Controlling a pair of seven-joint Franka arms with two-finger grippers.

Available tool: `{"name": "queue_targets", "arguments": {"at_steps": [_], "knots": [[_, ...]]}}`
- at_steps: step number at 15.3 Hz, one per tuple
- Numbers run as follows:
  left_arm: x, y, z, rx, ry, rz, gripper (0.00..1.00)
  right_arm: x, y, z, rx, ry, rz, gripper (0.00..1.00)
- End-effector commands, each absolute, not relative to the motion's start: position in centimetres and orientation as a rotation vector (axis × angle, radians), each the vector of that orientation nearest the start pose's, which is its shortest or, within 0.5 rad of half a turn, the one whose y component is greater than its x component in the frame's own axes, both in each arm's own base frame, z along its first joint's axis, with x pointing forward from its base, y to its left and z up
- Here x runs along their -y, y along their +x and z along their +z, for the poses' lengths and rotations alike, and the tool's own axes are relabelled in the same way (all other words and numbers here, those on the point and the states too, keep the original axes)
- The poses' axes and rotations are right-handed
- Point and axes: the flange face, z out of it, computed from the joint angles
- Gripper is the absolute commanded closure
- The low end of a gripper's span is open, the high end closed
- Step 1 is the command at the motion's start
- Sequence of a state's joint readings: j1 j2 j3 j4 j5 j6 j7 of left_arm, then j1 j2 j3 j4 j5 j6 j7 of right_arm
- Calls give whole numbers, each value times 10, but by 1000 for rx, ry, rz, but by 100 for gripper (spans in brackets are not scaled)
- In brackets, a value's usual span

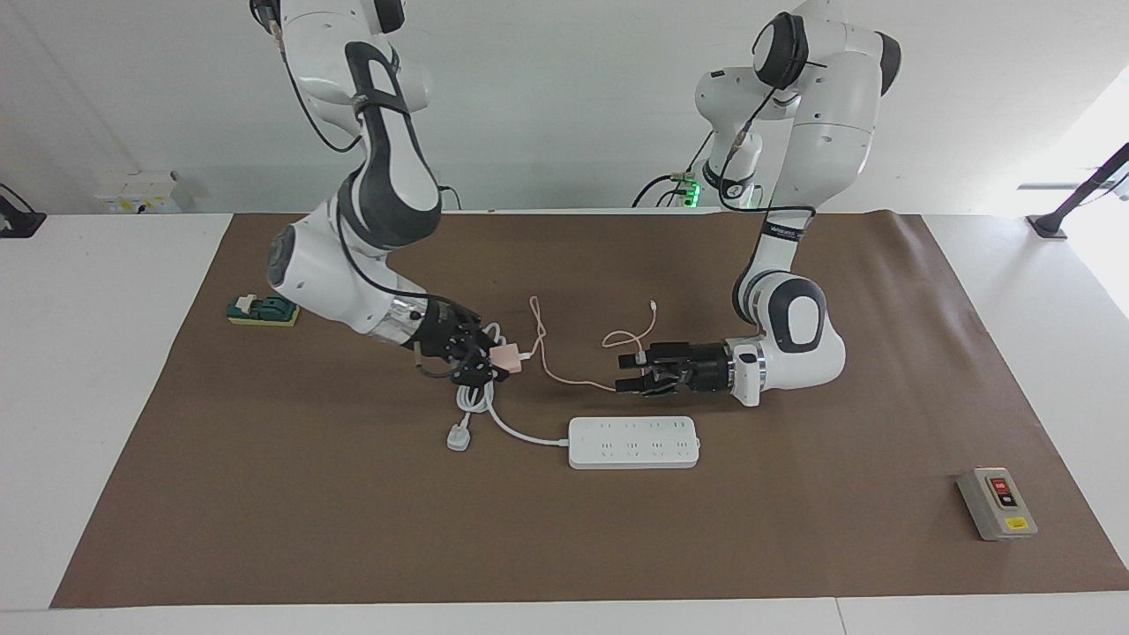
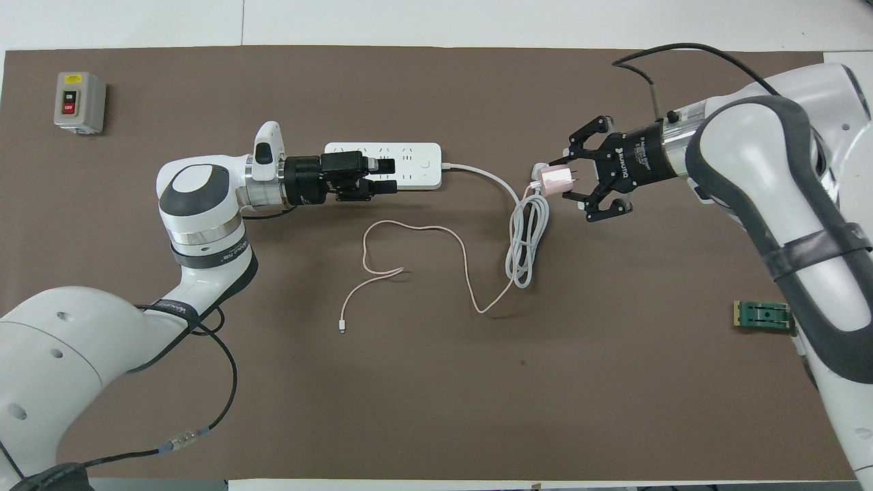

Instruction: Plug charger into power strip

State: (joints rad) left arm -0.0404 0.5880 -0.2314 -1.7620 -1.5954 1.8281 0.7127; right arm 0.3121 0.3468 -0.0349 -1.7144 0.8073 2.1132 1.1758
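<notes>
The pale-pink charger (image 1: 509, 355) (image 2: 555, 179) hangs in the air with my right gripper (image 1: 494, 358) (image 2: 570, 179) shut on it, over the coiled white cord (image 1: 476, 388) (image 2: 525, 249). Its thin pink cable (image 1: 564, 380) (image 2: 465, 259) trails across the mat to a tiny connector (image 1: 652, 307) (image 2: 341, 326). The white power strip (image 1: 633, 442) (image 2: 412, 155) lies flat mid-table. My left gripper (image 1: 624, 374) (image 2: 390, 174) hovers open and empty beside the strip, apart from it. In the overhead view it covers the strip's end toward the left arm.
The strip's white plug (image 1: 457, 437) lies on the mat beside the coil. A grey switch box (image 1: 997, 503) (image 2: 80, 102) stands toward the left arm's end. A small green block (image 1: 263, 310) (image 2: 764, 315) sits toward the right arm's end.
</notes>
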Motion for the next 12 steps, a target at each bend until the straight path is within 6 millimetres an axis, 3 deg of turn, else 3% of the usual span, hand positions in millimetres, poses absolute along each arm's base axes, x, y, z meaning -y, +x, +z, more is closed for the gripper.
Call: {"name": "queue_targets", "arguments": {"at_steps": [1, 3, 7, 12], "knots": [[236, 620, 283, -6, 1545, -79, 0, -254, 624, 403, -1586, -1964, 531, 100], [227, 620, 283, 11, 1516, -77, 0, -277, 620, 400, -1582, -1963, 509, 100], [210, 623, 286, 18, 1491, -62, 0, -304, 625, 399, -1570, -1958, 508, 100], [208, 623, 299, 102, 1506, 12, 0, -312, 637, 395, -1595, -1910, 531, 100]]}}
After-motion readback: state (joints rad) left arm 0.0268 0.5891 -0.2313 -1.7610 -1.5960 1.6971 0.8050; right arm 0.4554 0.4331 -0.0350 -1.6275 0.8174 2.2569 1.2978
